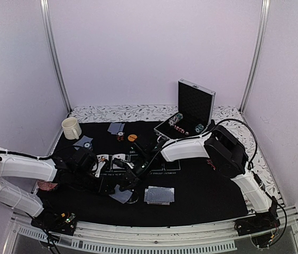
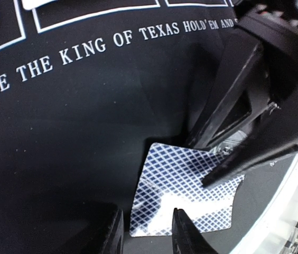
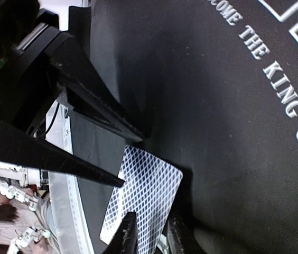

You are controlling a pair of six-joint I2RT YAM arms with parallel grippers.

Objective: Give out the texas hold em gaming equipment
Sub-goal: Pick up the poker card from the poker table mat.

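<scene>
Card (image 2: 186, 185) beneath spread left fingers (image 2: 183, 233); right fingers (image 3: 125, 235) over opposite edge.

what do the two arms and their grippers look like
Both the left arm and right arm have smooth white link shells joined by bulky black joint housings, and thin black cables loop alongside them. The left gripper and right gripper are matte black, with two long tapering fingers.

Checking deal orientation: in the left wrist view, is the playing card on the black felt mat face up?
No, the rectangular playing card shows only its blue-and-white diamond-lattice back.
</scene>
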